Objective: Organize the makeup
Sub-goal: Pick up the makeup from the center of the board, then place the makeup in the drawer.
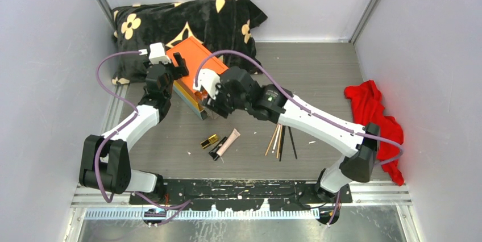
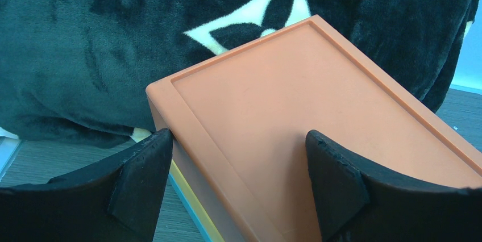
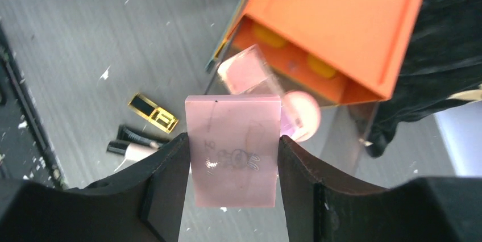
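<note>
Bright, even light — soft shadows, all views sharp, right wrist slightly hazy.

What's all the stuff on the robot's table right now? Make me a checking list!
Surface: grey table, tiny white specks.
Job's things: pink palette held at the orange box's open drawer; second palette and round compact there; lipstick, pink tube, brushes lying on the table.
Clutter: red cloth, flowered black blanket.
End effectors: left end effector open, straddling the box's corner; right end effector shut on the pink palette.
Cables: purple cables loop over both arms; no snag seen.
Surroundings: white walls.
</note>
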### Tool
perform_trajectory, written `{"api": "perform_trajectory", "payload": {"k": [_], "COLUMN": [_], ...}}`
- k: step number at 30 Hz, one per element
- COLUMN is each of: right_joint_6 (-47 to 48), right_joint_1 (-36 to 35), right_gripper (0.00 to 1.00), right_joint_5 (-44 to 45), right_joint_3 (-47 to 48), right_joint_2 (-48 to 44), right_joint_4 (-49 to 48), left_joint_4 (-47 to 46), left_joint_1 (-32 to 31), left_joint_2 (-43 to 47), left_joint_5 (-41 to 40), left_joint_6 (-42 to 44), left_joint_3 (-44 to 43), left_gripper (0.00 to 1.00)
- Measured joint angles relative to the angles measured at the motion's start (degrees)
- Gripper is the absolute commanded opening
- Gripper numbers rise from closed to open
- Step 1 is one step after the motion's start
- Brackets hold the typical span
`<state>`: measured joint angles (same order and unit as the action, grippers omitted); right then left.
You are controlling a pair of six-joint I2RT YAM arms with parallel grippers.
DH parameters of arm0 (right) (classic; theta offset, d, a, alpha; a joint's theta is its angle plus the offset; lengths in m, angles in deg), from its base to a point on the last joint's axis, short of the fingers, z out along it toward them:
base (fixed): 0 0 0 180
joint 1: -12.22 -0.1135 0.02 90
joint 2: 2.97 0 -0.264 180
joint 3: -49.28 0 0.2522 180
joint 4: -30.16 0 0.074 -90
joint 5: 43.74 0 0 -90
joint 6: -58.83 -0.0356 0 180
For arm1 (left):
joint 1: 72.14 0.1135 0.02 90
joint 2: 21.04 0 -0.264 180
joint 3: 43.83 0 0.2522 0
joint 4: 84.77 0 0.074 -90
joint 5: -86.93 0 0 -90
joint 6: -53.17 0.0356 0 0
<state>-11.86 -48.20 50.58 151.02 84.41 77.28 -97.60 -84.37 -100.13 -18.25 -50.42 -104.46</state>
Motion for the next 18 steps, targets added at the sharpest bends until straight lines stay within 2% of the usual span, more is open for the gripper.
{"api": "perform_trajectory", "payload": {"k": [6,14,18], "right_joint_6": [0.9,1.3,1.3], "right_joint_1": [3.0,8.0,10.7], "right_gripper": [0.01,0.02,0.13], "right_joint_5": [0.5,-1.4,-2.7], "right_joint_3": [9.4,11.2,9.7], "right_joint_2": [5.6,12.3,14.3], "right_joint_4": [-0.2,-2.7,-4.3], "left_joint_4": [0.0,-0.3,-0.3], "left_joint_1": [0.0,0.0,0.0], "left_joint_2": [0.0,0.1,0.1], "left_joint_5": [0.0,0.0,0.0], "left_joint_6": [0.0,0.0,0.0], "left_joint_3": [0.0,0.2,0.2], "left_gripper": [0.83,0.83,0.83]}}
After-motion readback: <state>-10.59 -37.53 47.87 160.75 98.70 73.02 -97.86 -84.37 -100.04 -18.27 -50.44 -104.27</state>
